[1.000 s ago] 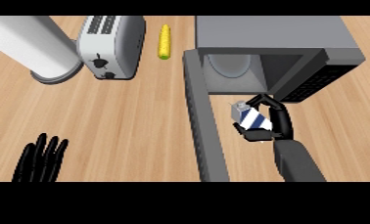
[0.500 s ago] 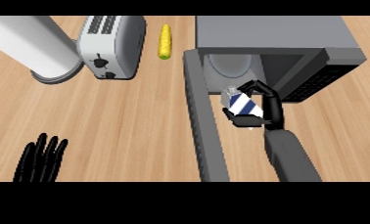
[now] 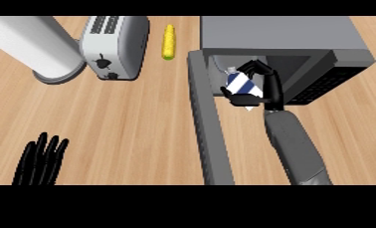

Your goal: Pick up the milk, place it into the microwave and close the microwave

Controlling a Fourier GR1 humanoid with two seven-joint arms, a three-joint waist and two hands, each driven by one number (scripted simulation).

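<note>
The milk (image 3: 243, 87) is a small white carton with blue stripes, and my right hand (image 3: 267, 86) is curled round it. Hand and milk hang at the mouth of the grey microwave (image 3: 286, 35), just in front of its dark cavity. The microwave's door (image 3: 208, 127) stands swung open, reaching toward me at the left of my right forearm. Low at the left edge of the view my left hand (image 3: 40, 160) rests with straight fingers, far from the milk.
A silver toaster (image 3: 114, 47) stands at the back left on the wooden counter (image 3: 132, 122). A tall white cylinder (image 3: 38, 48) is left of it. A yellow corn cob (image 3: 169, 42) lies between the toaster and the microwave.
My right hand has carried the milk up and away from me, from beside the open door to the microwave's opening. The left hand stays where it was.
</note>
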